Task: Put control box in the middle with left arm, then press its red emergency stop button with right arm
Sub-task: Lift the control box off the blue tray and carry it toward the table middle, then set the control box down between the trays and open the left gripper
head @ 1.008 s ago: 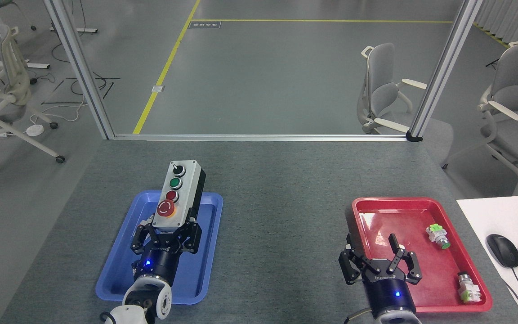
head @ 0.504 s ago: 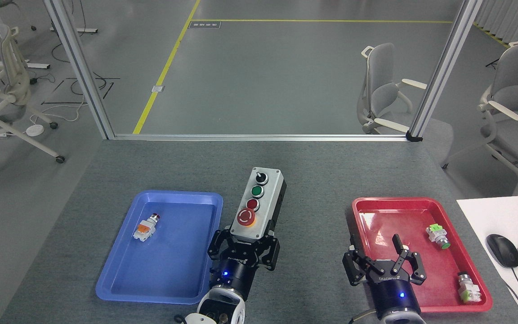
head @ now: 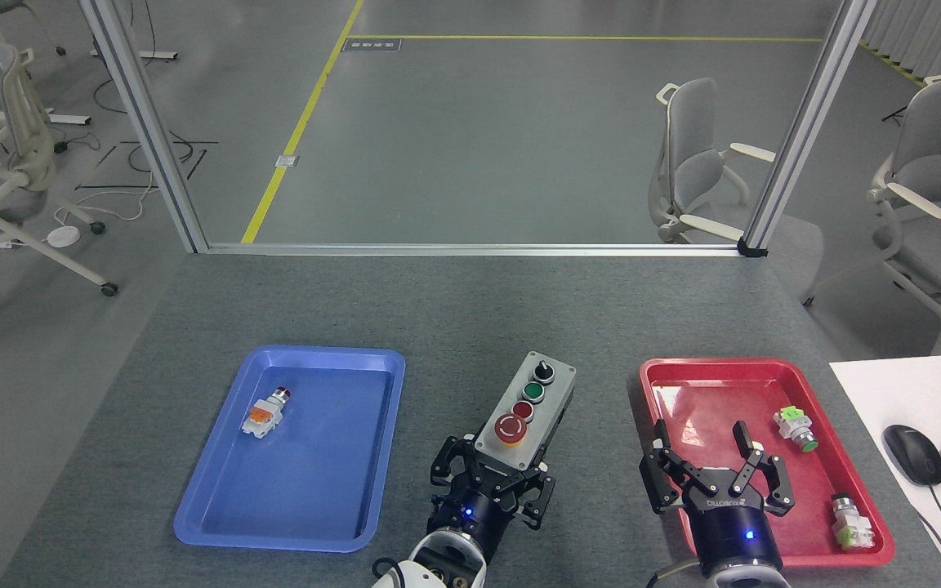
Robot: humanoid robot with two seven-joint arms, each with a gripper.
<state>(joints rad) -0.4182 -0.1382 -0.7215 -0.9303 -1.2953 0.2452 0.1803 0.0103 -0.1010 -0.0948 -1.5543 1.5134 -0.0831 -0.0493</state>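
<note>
Grey felt tabletop (head: 470, 310) before polished floor (head: 519, 131)

The bare table (head: 470, 310) beyond the control box (head: 526, 408) lies open. The blue tray (head: 217, 498) bounds the left, the red tray (head: 862, 482) the right. Over the big red button (head: 510, 428) nothing intrudes; the right gripper (head: 711, 457), fingers spread, hangs just beside the box.

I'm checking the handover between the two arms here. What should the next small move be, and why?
Probably lower the left gripper until the box rests on the table. It grips the near end of the control box, which is already between the blue tray and red tray. The right gripper waits open, not yet over the red emergency stop button.
</note>
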